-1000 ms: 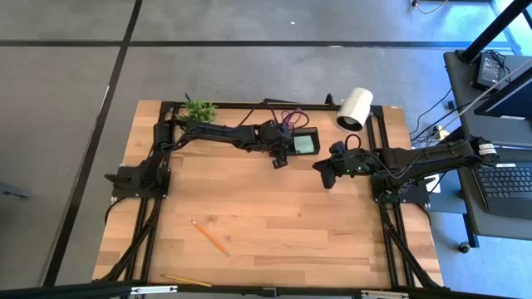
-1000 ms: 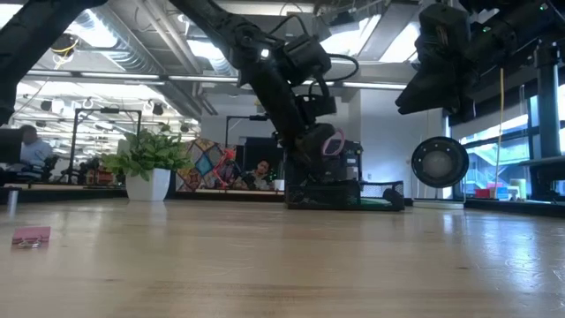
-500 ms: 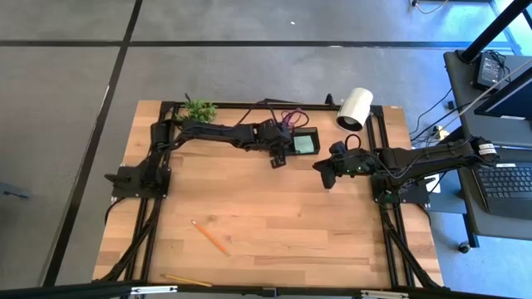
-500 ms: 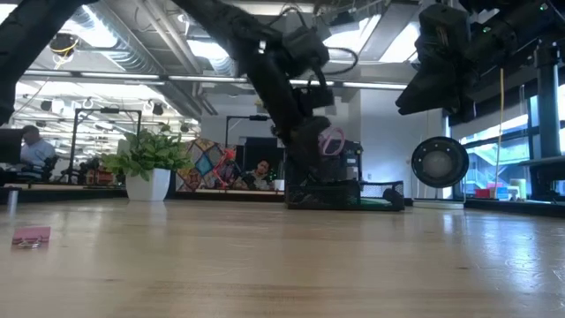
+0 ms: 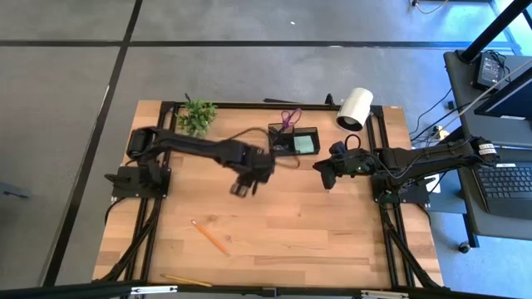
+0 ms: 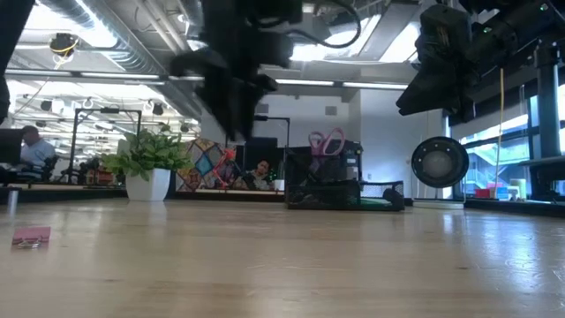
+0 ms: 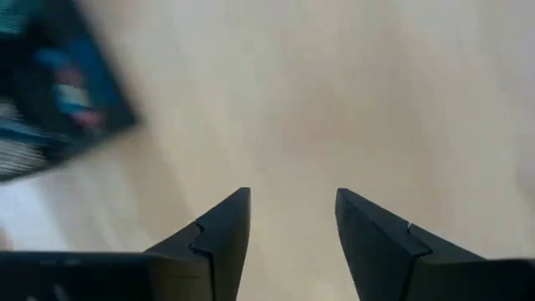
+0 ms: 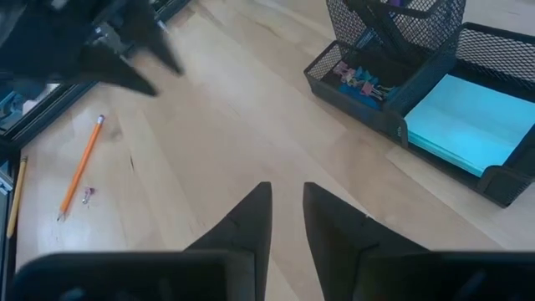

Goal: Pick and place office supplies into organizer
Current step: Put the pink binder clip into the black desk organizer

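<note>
The black mesh organizer (image 5: 283, 131) stands at the far middle of the table. Purple-handled scissors (image 5: 288, 118) stand in its taller part, and the light-green sticky-note pad (image 5: 304, 144) lies in its low tray. An orange pencil (image 5: 210, 237) and a yellow pencil (image 5: 187, 281) lie flat on the near left of the table. My left gripper (image 5: 239, 189) is open and empty, above bare wood to the near left of the organizer. My right gripper (image 5: 324, 178) hangs to the organizer's right, its fingers a narrow gap apart (image 8: 287, 191) and empty.
A potted green plant (image 5: 198, 115) stands at the far left. A white cylinder (image 5: 355, 108) lies at the far right. Small coloured clips (image 8: 359, 79) lie in an organizer compartment. A tiny pink item (image 8: 88, 196) lies beside the orange pencil. Bare wood lies between the organizer and the pencils.
My left gripper has gone from the organizer's near side toward the table's near left, and has risen. The scissors stay standing in the organizer. My right arm has kept still.
</note>
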### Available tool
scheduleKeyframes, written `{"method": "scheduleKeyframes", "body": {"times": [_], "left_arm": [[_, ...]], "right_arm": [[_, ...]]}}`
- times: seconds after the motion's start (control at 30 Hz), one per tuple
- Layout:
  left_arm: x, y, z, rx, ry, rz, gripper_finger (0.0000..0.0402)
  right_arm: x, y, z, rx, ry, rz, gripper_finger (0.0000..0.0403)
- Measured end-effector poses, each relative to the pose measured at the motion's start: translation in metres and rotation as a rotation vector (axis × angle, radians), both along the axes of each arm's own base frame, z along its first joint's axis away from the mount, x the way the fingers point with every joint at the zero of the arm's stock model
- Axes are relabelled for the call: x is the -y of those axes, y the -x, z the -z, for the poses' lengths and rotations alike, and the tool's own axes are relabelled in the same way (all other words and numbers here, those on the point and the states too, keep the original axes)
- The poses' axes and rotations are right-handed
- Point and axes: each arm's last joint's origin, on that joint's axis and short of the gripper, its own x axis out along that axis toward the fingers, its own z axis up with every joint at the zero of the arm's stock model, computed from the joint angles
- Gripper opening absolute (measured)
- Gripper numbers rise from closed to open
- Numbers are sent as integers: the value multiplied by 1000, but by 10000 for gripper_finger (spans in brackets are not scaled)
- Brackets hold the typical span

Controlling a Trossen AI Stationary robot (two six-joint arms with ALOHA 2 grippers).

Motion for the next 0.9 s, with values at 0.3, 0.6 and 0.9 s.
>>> {"method": "scheduleKeyframes", "body": {"times": [0.3,0.6,0.9], "left_arm": [[81,26,4,-125,118,235,169],[128,38,14,-84,135,287,166],[162,51,15,-79,144,341,166]], "right_arm": [[0,0,0,0,2,-1,76],[0,0,0,-5,21,-15,76],[0,0,0,0,2,-1,76]]}}
